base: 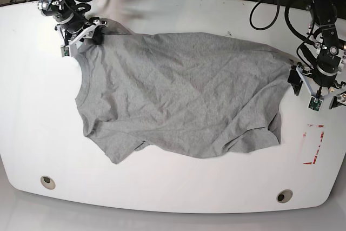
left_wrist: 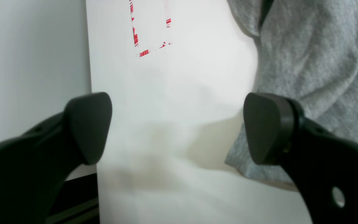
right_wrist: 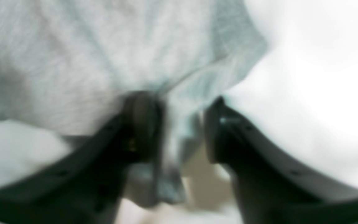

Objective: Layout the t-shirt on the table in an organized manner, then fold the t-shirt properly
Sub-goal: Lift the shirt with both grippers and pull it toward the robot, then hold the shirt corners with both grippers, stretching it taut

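Note:
The grey t-shirt [base: 178,96] lies spread and wrinkled across the white table [base: 32,123], with its lower edge bunched. At the far left corner of the shirt, my right gripper [base: 89,35] is shut on a fold of the cloth. The blurred right wrist view shows the t-shirt [right_wrist: 89,56] pinched in the right gripper [right_wrist: 180,127], with cloth hanging between the two fingers. My left gripper [base: 305,87] stands open just off the shirt's right edge. In the left wrist view the left gripper [left_wrist: 177,127] holds nothing over the bare table [left_wrist: 172,93], with the t-shirt [left_wrist: 322,62] beside its right finger.
A red dashed rectangle mark [base: 313,144] lies near the table's right edge, also seen as the red mark [left_wrist: 151,31] beyond the left gripper. Two round grey grommets [base: 47,181] [base: 283,195] sit near the front edge. Cables hang behind the table.

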